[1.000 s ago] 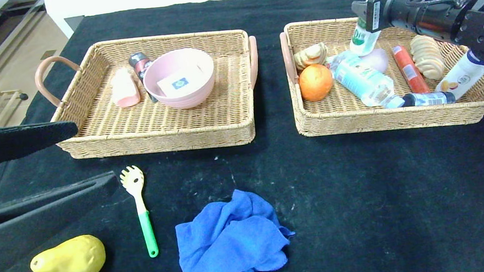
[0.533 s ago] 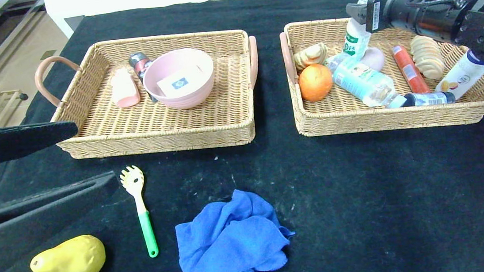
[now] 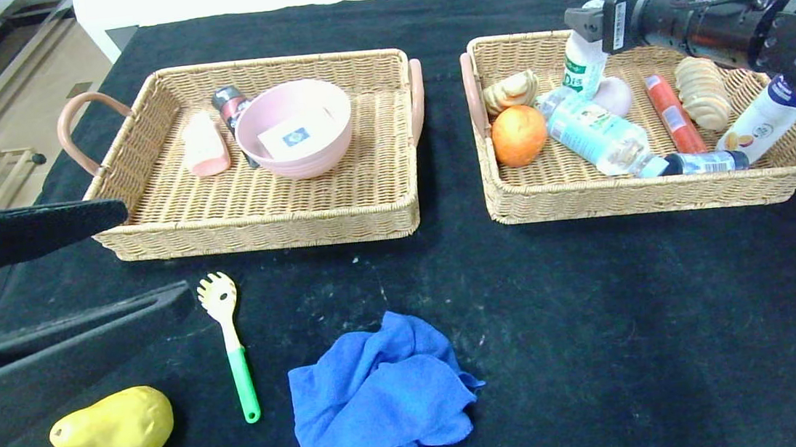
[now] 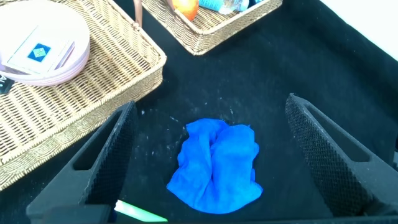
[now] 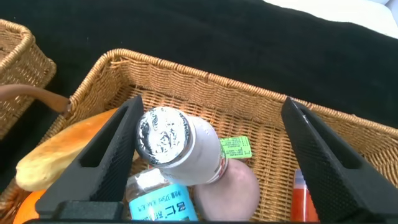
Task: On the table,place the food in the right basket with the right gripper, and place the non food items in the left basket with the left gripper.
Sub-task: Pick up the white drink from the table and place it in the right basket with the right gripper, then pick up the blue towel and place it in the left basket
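My right gripper (image 3: 577,20) hangs over the back of the right basket (image 3: 658,192), jaws wide open (image 5: 212,106). The small white foil-capped bottle (image 5: 180,149) stands between the fingers, leaning against one of them; it also shows in the head view (image 3: 583,63). The clear water bottle (image 3: 597,133) and the white bottle with dark-blue cap (image 3: 760,119) lie in that basket. The yellow pear (image 3: 112,428) lies on the table's front left. My left gripper (image 3: 156,252) is open and empty there, above the blue cloth (image 4: 217,165).
A green-handled pasta spoon (image 3: 230,342) lies beside the pear. The left basket (image 3: 259,226) holds a pink bowl (image 3: 295,127) with a card, a pink item and a dark can. The right basket also holds an orange (image 3: 519,135), bread, a sausage and a pink ball.
The right gripper has shifted left over the basket's back. The small bottle moved with it and now stands more upright. The left arm has not moved.
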Controlling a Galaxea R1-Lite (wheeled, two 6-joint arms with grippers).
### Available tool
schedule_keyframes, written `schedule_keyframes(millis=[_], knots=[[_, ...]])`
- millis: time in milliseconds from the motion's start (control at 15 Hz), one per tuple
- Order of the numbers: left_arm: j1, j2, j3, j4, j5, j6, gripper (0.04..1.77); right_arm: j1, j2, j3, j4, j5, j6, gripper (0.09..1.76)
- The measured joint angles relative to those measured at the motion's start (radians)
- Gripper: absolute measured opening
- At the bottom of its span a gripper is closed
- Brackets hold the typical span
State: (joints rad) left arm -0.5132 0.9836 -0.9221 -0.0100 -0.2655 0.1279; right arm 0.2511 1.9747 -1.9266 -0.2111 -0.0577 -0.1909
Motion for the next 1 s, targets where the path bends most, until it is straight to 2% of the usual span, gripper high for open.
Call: schedule_keyframes(millis=[267, 800, 1000], knots=[[0.000, 0.001, 0.000, 0.000, 0.000, 0.000, 1.72, 0.001, -0.051, 0.073, 0.003, 0.023, -0.002, 1.65], [-0.001, 0.001, 0.000, 0.001, 0.000, 0.000, 1.72, -0.003, -0.249, 0.316, 0.006, 0.154, -0.001, 1.69], [-0.001, 0.001, 0.000, 0.001, 0.000, 0.000, 1.72, -0.010, -0.333, 0.411, 0.058, 0.212, -0.002, 1.70]])
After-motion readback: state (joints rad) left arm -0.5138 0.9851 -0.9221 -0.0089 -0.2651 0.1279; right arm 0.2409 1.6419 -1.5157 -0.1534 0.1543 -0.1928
